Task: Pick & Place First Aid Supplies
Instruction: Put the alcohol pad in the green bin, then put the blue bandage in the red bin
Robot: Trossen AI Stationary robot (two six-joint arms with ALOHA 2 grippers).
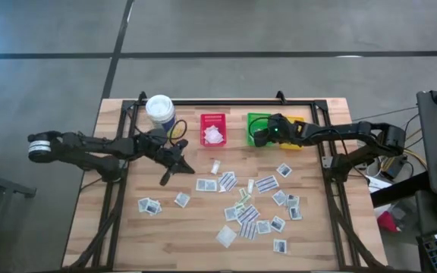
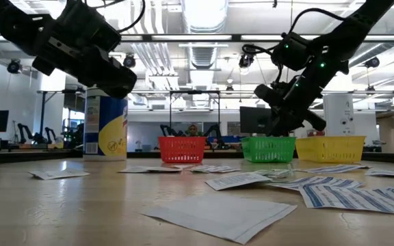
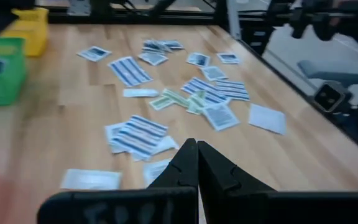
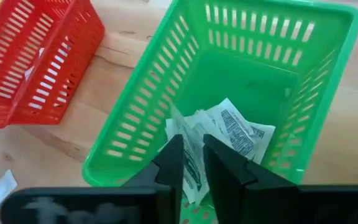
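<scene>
Several first aid supplies, small white packets [image 1: 241,205] with blue prints, lie scattered flat on the wooden table [image 1: 120,227]; they also show in the left wrist view [image 3: 138,134]. My right gripper [image 4: 192,163] hangs over the green bin [image 4: 135,143], pointing down into it, its fingers a little apart. A few packets [image 4: 238,130] lie on the bin's floor. My left gripper [image 3: 196,158] is shut with nothing in it. It hovers above the table's left middle [image 1: 184,165], pointing toward the scattered packets. My right gripper has a printed packet [image 4: 191,177] showing in the narrow gap between its fingers, above the green bin's floor. I cannot tell whether the fingers touch it or whether it lies on the packets below.
A red bin [image 1: 213,129] with white packets stands left of the green bin [image 1: 258,121], and a yellow bin [image 2: 330,147] right of it, all at the far edge. A white canister with a yellow label [image 1: 160,110] stands far left. A black frame [image 1: 226,101] rims the table.
</scene>
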